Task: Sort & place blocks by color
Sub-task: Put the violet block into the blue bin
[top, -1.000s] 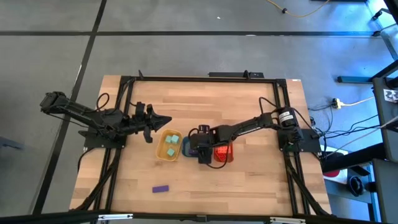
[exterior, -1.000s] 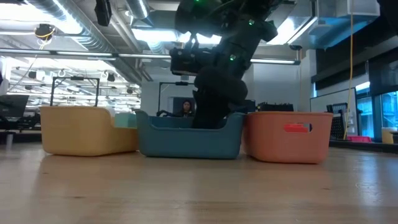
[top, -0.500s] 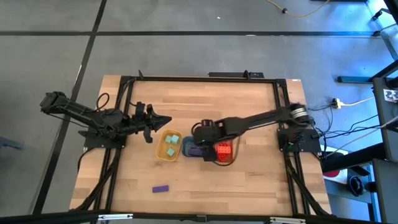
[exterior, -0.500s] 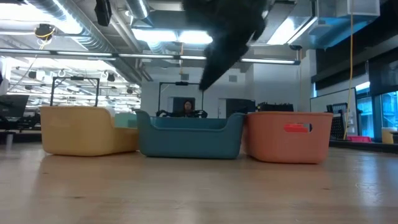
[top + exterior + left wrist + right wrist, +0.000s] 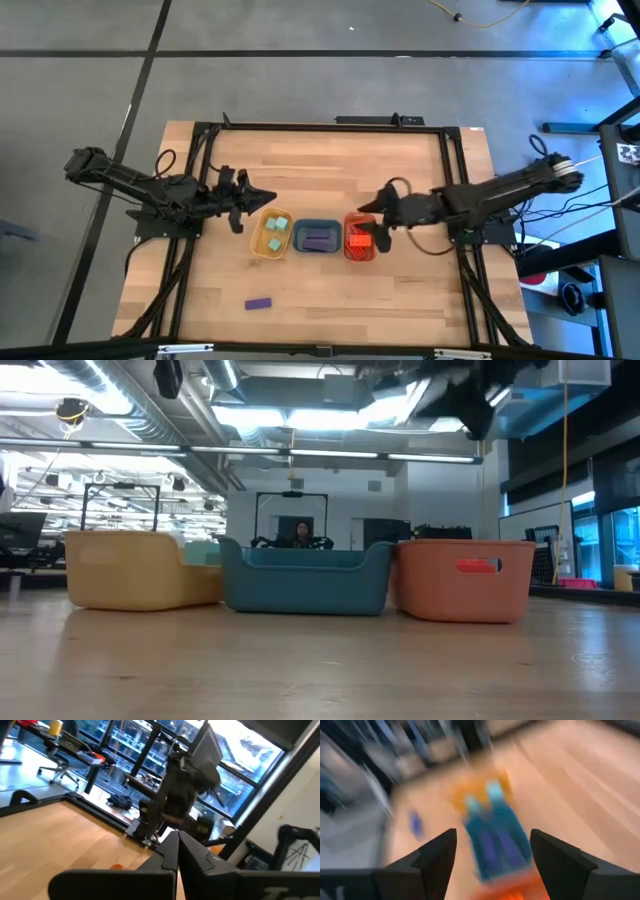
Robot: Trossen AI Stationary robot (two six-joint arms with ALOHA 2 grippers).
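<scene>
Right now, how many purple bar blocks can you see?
3: two purple bars lie side by side in the blue tray, and one loose purple bar lies on the wooden table near its front edge. None seems hidden.

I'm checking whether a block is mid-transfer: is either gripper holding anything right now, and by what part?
Nothing is held. The right gripper is open and empty above the orange tray; the left gripper is shut on nothing beside the yellow tray.

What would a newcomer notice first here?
Three trays in a row mid-table: yellow tray holding mint-green cubes, blue tray holding purple bars, orange tray holding orange-red bricks. The open right gripper hangs over the orange tray, and one purple bar lies alone near the front edge.
</scene>
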